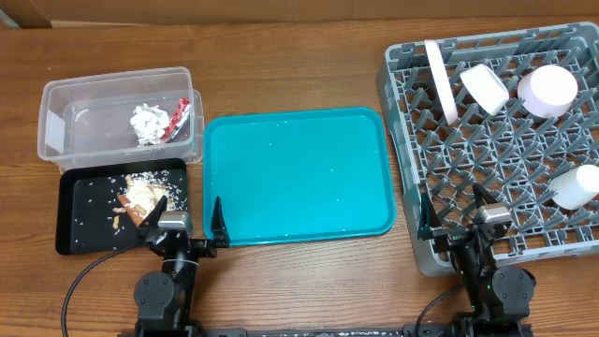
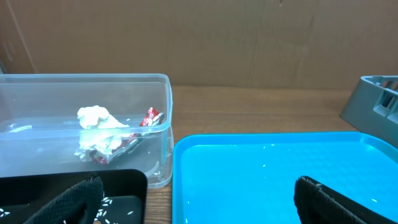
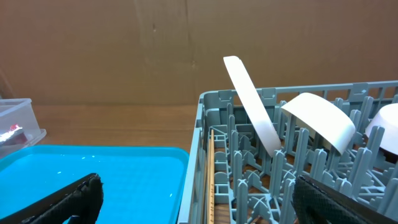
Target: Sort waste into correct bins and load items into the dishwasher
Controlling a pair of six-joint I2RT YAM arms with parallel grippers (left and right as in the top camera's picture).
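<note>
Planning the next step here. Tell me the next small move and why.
Probably none but a last look: the paper and wrapper lie in the clear tub, the food scraps on the black tray, the plate, two bowls and cup sit in the rack, and the teal tray holds no item. The left tool and right tool are open and hold nothing.

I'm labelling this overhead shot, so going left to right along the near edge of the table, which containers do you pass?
Black tray holding food scraps → teal tray → grey dish rack.
</note>
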